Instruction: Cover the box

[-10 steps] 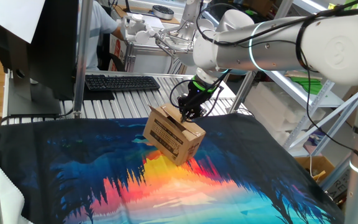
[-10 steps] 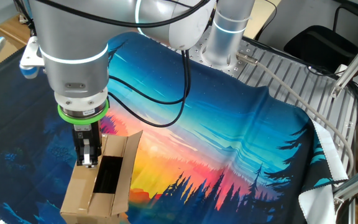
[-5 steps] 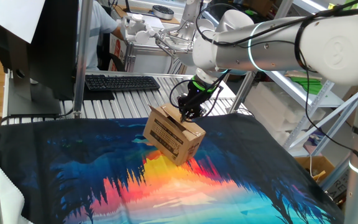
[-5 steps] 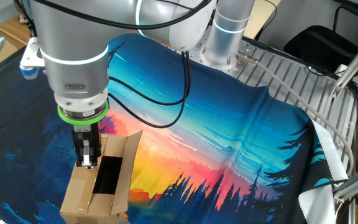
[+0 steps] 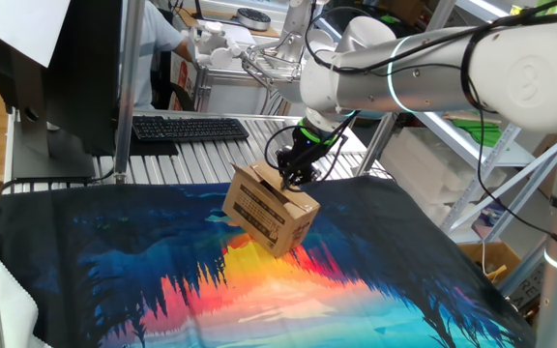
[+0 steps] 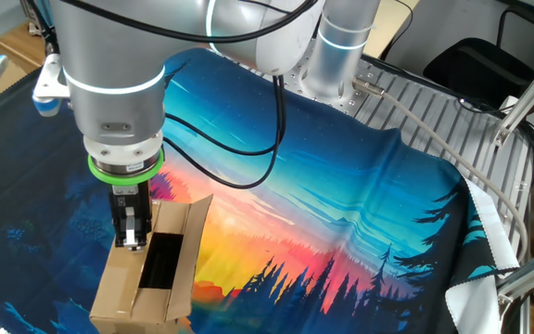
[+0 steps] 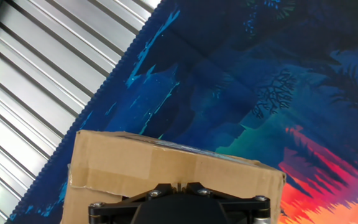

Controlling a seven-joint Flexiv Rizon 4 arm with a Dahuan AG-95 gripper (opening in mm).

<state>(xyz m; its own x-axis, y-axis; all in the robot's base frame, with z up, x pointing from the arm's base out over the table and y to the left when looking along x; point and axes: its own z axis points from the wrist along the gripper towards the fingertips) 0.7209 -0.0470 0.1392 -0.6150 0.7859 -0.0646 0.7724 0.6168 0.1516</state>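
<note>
Monitor [image 5: 42,87]: standing at the far left, beyond the cloth, on the metal slats.
Keyboard [image 5: 190,128]: lying on the slats [image 5: 211,162], just right of the monitor.
Cloth [image 5: 162,280]: lying flat over the table, showing a sunset and dark trees in blue, orange and red.
Box [image 5: 270,210]: sitting on the cloth near its far edge, close to the slats; black print showing on one side. In the other fixed view, box [image 6: 146,274] lying with one long flap folded down, the other long flap standing up at an angle, and a dark gap showing between them.
Gripper [image 6: 130,243]: pointing straight down, fingers together with nothing between them, tips pressing on the folded flap beside the gap.
Arm [image 5: 424,72]: reaching in from the right over the cloth, black cables hanging along it.
Shelves [image 5: 472,145]: standing at the right, behind the arm.
</note>
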